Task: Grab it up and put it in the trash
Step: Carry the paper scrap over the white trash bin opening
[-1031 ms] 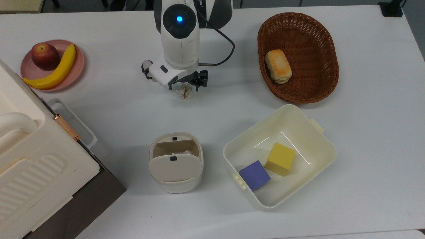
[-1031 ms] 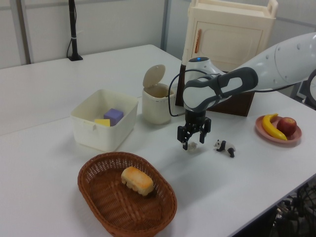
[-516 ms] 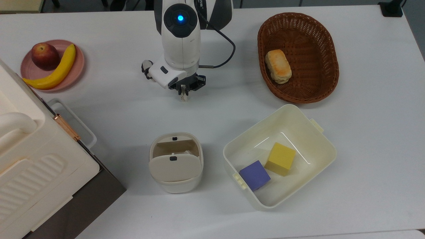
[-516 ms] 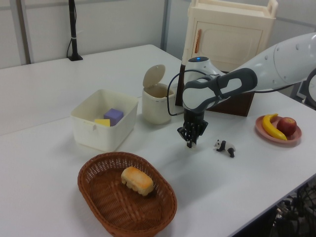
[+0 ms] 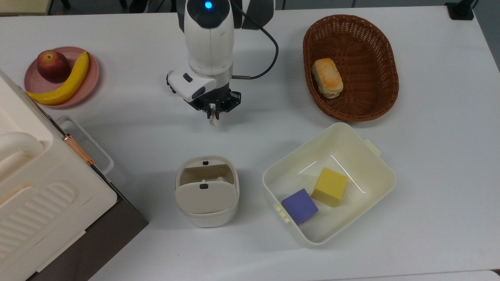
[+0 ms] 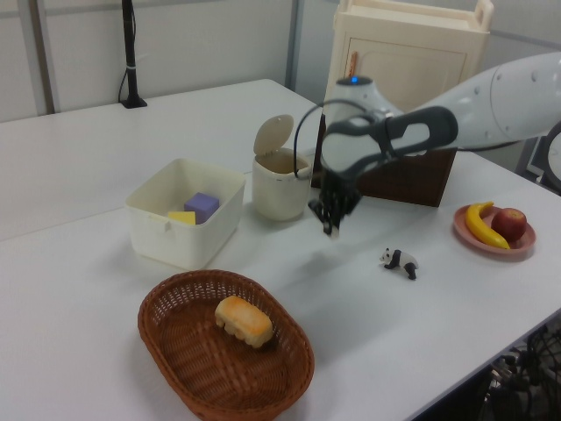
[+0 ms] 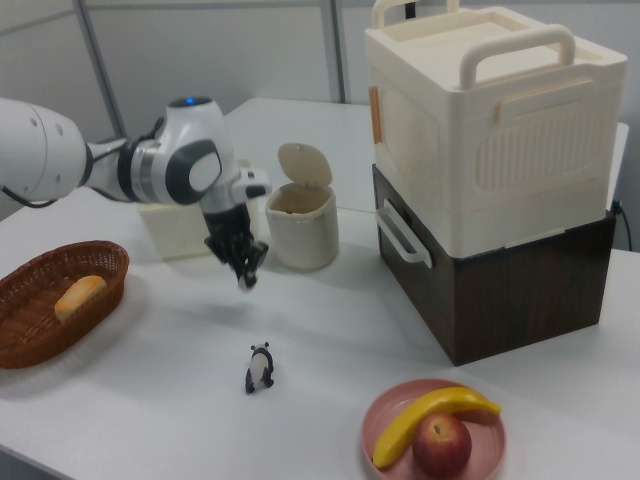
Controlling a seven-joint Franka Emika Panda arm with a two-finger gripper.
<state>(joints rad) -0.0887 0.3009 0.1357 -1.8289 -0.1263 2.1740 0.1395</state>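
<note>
My gripper (image 5: 213, 112) is shut on the small crumpled off-white paper wad (image 5: 212, 122), which pokes out below the fingertips. In the left view the gripper (image 6: 331, 224) hangs well above the table, just right of the trash (image 6: 280, 181). In the right view the gripper (image 7: 243, 273) hovers left of the trash (image 7: 298, 226). The trash (image 5: 206, 191) is a small cream bin with its swing lid tipped open and a brown inside. In the top view it stands straight below the gripper, a good gap away.
A toy panda (image 7: 260, 367) lies on the table below the gripper. Beside the trash stands a cream tub (image 5: 375, 171) with coloured blocks. A wicker basket (image 5: 384, 66) holds bread. A pink fruit plate (image 5: 90, 82) and a big cabinet (image 7: 490, 170) take up one side.
The fingers closed on the paper wad just now. Since then the gripper has lifted it off the table and drifted a little toward the trash.
</note>
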